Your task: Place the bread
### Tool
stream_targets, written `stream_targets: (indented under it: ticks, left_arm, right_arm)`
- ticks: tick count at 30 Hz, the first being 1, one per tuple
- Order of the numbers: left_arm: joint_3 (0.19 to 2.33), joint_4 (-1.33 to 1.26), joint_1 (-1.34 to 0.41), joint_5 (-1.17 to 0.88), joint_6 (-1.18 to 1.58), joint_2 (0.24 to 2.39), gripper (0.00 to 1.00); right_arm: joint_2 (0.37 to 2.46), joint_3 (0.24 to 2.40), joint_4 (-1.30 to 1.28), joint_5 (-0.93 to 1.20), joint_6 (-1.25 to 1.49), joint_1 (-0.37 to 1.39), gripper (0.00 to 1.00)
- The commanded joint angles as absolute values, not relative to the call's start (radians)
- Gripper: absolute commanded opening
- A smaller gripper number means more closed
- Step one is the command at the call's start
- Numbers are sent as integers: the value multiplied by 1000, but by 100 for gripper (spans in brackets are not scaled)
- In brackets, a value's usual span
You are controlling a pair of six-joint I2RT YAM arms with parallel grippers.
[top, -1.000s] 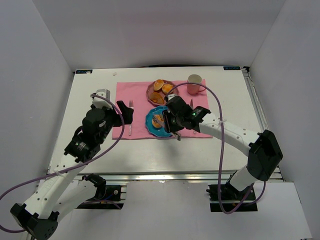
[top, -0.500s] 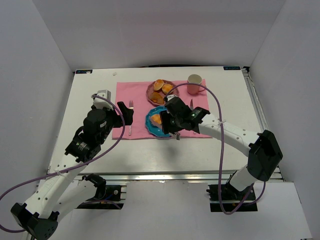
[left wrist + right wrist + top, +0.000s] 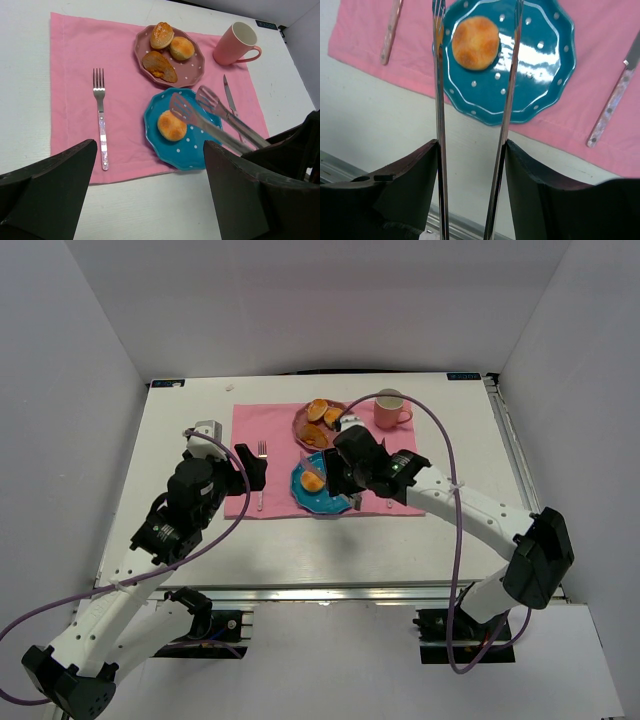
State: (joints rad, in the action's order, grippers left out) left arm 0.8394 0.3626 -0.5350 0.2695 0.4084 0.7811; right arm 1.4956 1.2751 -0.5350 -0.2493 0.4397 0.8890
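Note:
One round golden bun (image 3: 313, 480) lies on the blue dotted plate (image 3: 322, 504); it also shows in the left wrist view (image 3: 171, 125) and the right wrist view (image 3: 475, 42). Three more breads (image 3: 162, 35) sit on the pink dotted plate (image 3: 195, 75); one (image 3: 160, 66) is longer. My right gripper (image 3: 470, 150) is shut on metal tongs (image 3: 439, 100). The tong arms stand spread above the blue plate (image 3: 540, 65), either side of the bun, not touching it. My left gripper (image 3: 150, 150) is open and empty, near the mat's front left edge (image 3: 250, 465).
A pink placemat (image 3: 270, 430) carries both plates, a fork (image 3: 101, 117) on the left and a knife (image 3: 229, 97) on the right. A pink mug (image 3: 389, 408) stands at the mat's far right corner. White walls enclose the table.
My right gripper with the tongs has drawn back a little to the right and up. The bun stays on the blue plate, now more exposed. The left arm has not moved.

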Motion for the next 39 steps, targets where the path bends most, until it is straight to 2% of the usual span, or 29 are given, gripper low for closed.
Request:
stream_targets:
  ticks: [1, 6, 10, 13, 23, 39]
  left_arm:
    - [825, 356, -535, 276, 407, 767, 98]
    - [822, 353, -534, 275, 407, 770, 98]
    - [825, 357, -535, 275, 407, 772, 98]
    - [824, 357, -534, 273, 408, 772, 98]
    - [862, 390, -535, 261, 397, 788, 98]
    - [845, 374, -535, 259, 405, 804, 98]
  right_arm:
    - [1471, 1374, -528, -333, 413, 893, 60]
    - [1595, 1561, -544, -344, 330, 827, 60]
    - [1718, 1802, -560, -238, 269, 756, 59]
    - [1788, 1859, -555, -192, 241, 724, 59]
    - [1925, 1850, -489, -143, 192, 684, 58]
    - [1997, 1753, -462, -138, 172, 667, 57]
